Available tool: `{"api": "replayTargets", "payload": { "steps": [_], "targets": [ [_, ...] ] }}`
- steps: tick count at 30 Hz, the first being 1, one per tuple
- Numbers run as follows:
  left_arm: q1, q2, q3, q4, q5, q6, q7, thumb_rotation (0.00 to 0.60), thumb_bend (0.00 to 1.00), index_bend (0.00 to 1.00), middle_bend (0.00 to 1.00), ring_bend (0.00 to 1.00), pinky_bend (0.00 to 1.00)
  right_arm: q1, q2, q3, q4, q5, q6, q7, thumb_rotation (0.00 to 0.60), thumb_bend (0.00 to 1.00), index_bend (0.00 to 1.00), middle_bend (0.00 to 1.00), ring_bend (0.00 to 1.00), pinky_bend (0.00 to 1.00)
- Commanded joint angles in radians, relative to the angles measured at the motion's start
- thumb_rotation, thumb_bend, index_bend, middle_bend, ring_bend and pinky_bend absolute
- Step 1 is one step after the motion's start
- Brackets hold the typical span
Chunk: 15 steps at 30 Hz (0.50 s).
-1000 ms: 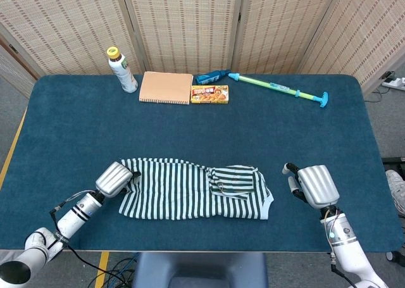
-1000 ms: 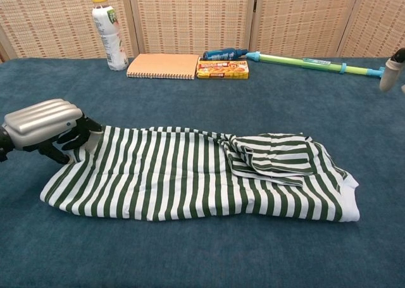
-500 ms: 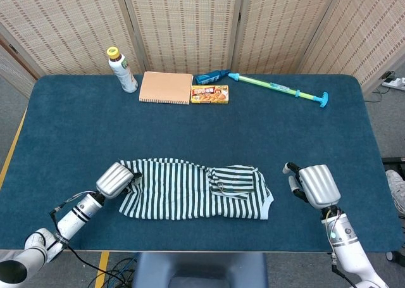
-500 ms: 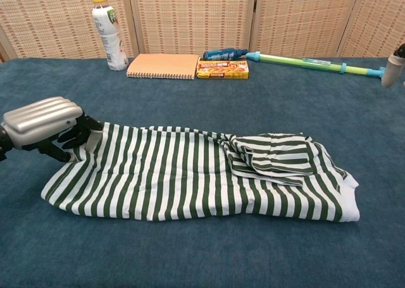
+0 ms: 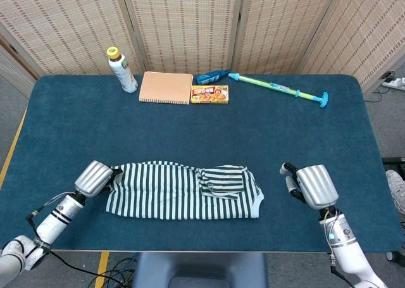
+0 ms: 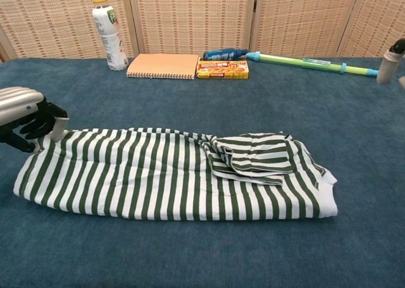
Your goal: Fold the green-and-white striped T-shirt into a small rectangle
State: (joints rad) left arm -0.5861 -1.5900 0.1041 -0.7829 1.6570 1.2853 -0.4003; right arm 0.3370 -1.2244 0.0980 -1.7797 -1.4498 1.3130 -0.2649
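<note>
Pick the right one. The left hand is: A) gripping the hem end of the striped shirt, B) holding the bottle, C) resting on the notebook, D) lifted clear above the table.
A: the left hand grips the left end of the striped T-shirt, which lies flat on the table.

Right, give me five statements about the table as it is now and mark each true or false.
1. The left robot hand grips the end of the striped T-shirt. True.
2. The right robot hand holds the shirt's collar. False: it is apart from the shirt, holding nothing.
3. The notebook lies between the bottle and the snack box. True.
4. The bottle lies on its side. False: it stands upright.
5. A sleeve is folded onto the shirt's body. True.
</note>
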Motion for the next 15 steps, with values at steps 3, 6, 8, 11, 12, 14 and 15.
{"api": "replayTargets", "payload": {
  "steps": [3, 6, 8, 11, 12, 14, 15],
  "targets": [
    [0.027, 0.05, -0.006, -0.035, -0.029, -0.023, 0.018, 0.6, 0.5, 0.66, 0.88, 0.83, 0.93, 0.001, -0.001, 0.001, -0.003, -0.006, 0.002, 0.001, 0.6, 0.57, 0.44, 0.97, 1.0, 1.0],
    [0.04, 0.072, -0.009, -0.034, -0.044, -0.035, 0.027, 0.6, 0.5, 0.65, 0.88, 0.83, 0.93, 0.001, -0.002, 0.002, -0.005, -0.01, 0.004, 0.003, 0.6, 0.57, 0.44, 0.97, 1.0, 1.0],
    [0.049, 0.085, -0.013, -0.027, -0.057, -0.048, 0.032, 0.6, 0.5, 0.65, 0.88, 0.83, 0.93, 0.001, -0.003, 0.003, -0.006, -0.012, 0.005, 0.004, 0.6, 0.57, 0.44, 0.97, 1.0, 1.0],
    [0.057, 0.106, -0.018, -0.022, -0.071, -0.068, 0.045, 0.6, 0.5, 0.65, 0.88, 0.82, 0.93, -0.001, -0.002, 0.005, -0.007, -0.016, 0.009, 0.006, 0.6, 0.57, 0.44, 0.97, 1.0, 1.0],
    [0.058, 0.113, -0.02, -0.029, -0.074, -0.07, 0.048, 0.6, 0.5, 0.65, 0.88, 0.82, 0.93, -0.001, -0.001, 0.005, -0.007, -0.016, 0.011, 0.007, 0.6, 0.57, 0.44, 0.97, 1.0, 1.0],
    [0.06, 0.134, -0.027, -0.061, -0.077, -0.067, 0.051, 0.6, 0.5, 0.65, 0.88, 0.82, 0.93, -0.003, 0.003, 0.008, -0.008, -0.018, 0.016, 0.009, 0.6, 0.57, 0.44, 0.97, 1.0, 1.0],
    [0.059, 0.145, -0.03, -0.084, -0.078, -0.067, 0.053, 0.6, 0.5, 0.65, 0.88, 0.82, 0.93, -0.004, 0.006, 0.009, -0.009, -0.019, 0.018, 0.01, 0.6, 0.57, 0.44, 0.97, 1.0, 1.0]
  ]
}}
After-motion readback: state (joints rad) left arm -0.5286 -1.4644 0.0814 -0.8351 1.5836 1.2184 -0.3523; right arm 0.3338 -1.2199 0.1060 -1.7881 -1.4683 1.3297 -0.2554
